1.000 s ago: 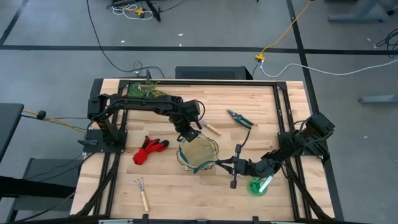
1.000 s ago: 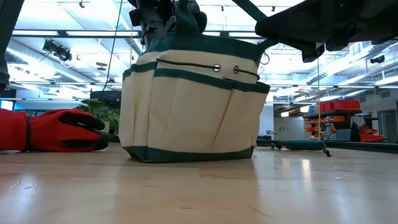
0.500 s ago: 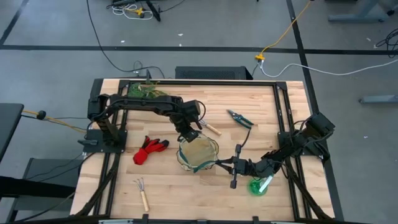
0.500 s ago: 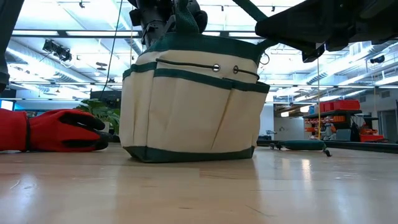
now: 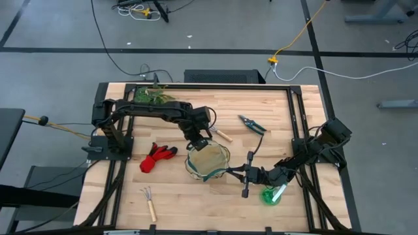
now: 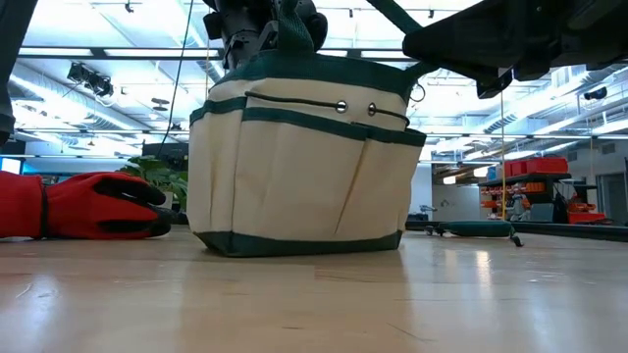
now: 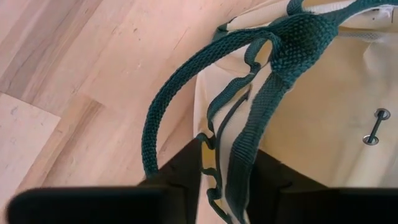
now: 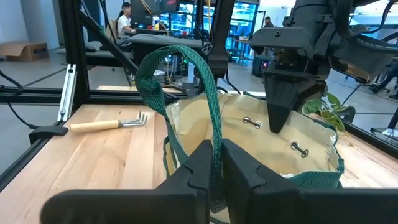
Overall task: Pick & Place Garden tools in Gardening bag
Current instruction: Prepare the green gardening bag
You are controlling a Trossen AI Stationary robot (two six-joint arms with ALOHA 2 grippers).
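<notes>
I am holding the gardening bag (image 5: 208, 162) open mid-desk, with the right tool (image 8: 217, 163) pinched shut on its near green loop handle (image 8: 186, 74) and the left tool (image 7: 225, 163) straddling the far rim, its fingers part open and only loosely around the edge. I am judging that the rake (image 5: 219, 134) beside the bag comes next, so I am keeping the right pull steady and freeing the left tool cleanly before reaching.
</notes>
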